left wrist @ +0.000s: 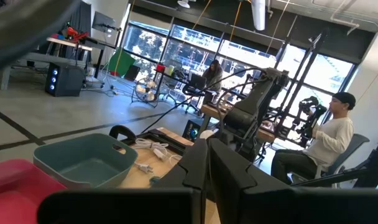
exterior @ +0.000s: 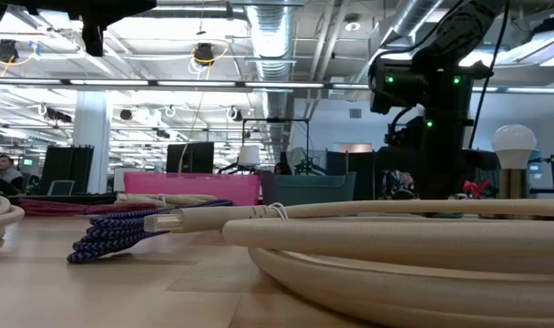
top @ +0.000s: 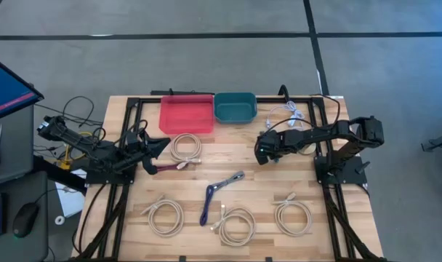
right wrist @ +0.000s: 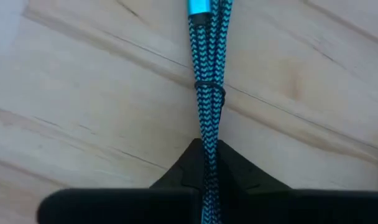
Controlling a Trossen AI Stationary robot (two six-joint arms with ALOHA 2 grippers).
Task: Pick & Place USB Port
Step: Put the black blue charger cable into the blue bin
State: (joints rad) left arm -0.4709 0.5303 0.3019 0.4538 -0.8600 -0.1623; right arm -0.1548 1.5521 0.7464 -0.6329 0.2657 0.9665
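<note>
Wooden slats form the surface (top: 235, 164), seen from above, with a red tray (top: 186, 114) and a teal bin (top: 235, 107) along its far edge. At left, the left hand (top: 161, 143) hangs pinched closed beside a beige cable coil (top: 186, 147). At right, the right hand (right wrist: 209, 163) is clamped on a blue braided USB cable (right wrist: 206, 74) lying on the wood, apparently just in front of the teal bin.

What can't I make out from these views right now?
- High view: the blue braided cable is hidden under the right gripper.
- Right wrist view: that cable runs off the frame edge, so its full length is unseen.
- High view: left gripper tips too small to judge.
- Low view: a cream cable coil blocks most of the table.
</note>
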